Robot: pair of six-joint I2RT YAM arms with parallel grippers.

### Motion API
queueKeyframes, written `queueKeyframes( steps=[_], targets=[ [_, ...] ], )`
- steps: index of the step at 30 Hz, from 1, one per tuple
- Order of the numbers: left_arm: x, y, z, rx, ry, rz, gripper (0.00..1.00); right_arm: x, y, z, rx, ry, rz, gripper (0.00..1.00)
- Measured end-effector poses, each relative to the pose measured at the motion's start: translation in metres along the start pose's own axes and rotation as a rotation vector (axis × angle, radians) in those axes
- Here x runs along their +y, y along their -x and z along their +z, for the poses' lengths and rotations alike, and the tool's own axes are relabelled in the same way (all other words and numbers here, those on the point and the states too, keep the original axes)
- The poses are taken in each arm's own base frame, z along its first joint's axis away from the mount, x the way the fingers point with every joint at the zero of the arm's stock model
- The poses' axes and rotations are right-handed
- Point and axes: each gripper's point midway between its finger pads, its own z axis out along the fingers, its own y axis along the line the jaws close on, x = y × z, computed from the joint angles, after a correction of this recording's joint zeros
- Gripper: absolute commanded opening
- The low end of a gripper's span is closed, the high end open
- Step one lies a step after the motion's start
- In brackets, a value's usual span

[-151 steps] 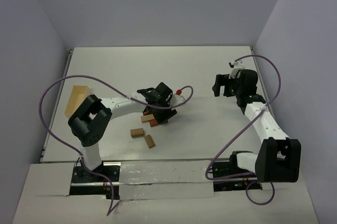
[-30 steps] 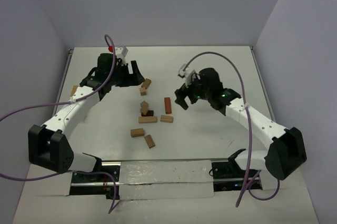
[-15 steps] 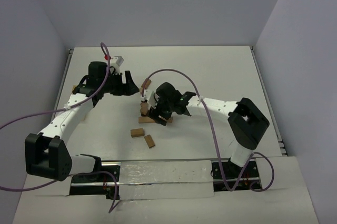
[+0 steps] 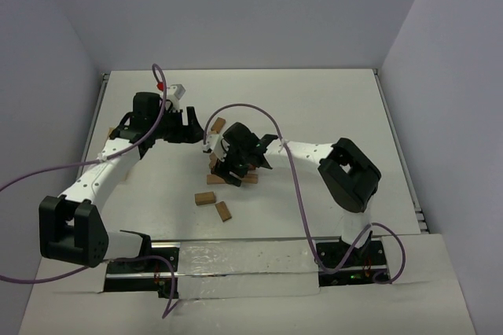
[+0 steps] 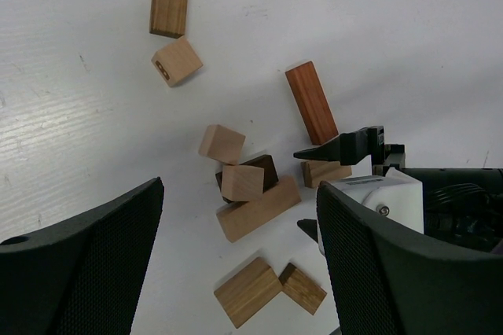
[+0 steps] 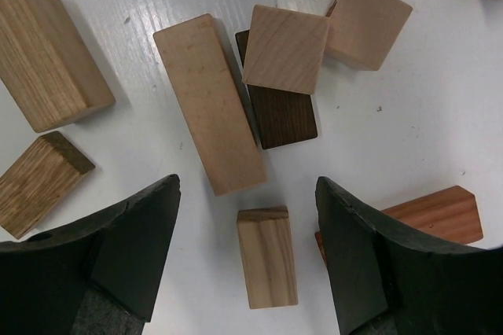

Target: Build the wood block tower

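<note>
Farthest left, the left gripper [image 5: 237, 193] hangs over the far-left part of the table [image 4: 314, 107]. Its jaws are spread wide and it is holding nothing. Through its camera I look down on the scattered wood blocks [image 5: 258, 209]. Two tan blocks [image 4: 218, 123] lie just ahead of it, touching end to corner.

Nearer my side, a pair of grainy tan blocks [image 4: 206, 198] sits close together, a little apart from the main cluster.

The tower [image 6: 277, 111] is in the middle of the table and is hardly a tower yet. A dark brown block [image 5: 266, 168] lies flat with a square-faced tan block [image 6: 286, 48] resting on one end of it. From straight above I can't tell whether that top piece stands on end or is just a short one. A long tan block [image 6: 209, 104] lies flat alongside the dark one. Another tan block [image 6: 368, 22] sits on the table at the top piece's far corner.

The right gripper [image 6: 246, 189] is directly over this cluster and hides most of it in the overhead view. Its jaws are released and apart. They straddle a short tan block [image 6: 267, 256] that lies on the table, and neither of the fingers [image 6: 118, 264] touches it. To the right, a reddish-brown block [image 6: 432, 215] lies flat, partly hidden behind one finger.
</note>
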Motion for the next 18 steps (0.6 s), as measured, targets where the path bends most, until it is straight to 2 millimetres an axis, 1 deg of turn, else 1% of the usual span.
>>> queueKeyframes(
  steps=[6,9,13,18],
  targets=[
    [0.008,-0.004,0.005,0.017,0.027,0.0,0.84,0.0,-0.006,0.01,0.022,0.009,0.004,0.75],
    [0.012,-0.005,0.008,0.022,0.04,0.001,0.84,0.001,-0.011,0.015,0.036,0.015,0.006,0.73],
    [0.011,-0.004,0.008,0.022,0.039,0.002,0.84,0.003,-0.015,0.02,0.049,0.022,0.002,0.65],
    [0.009,0.005,0.008,0.006,0.036,0.009,0.84,0.004,-0.015,0.02,0.048,0.025,-0.015,0.57]
  ],
)
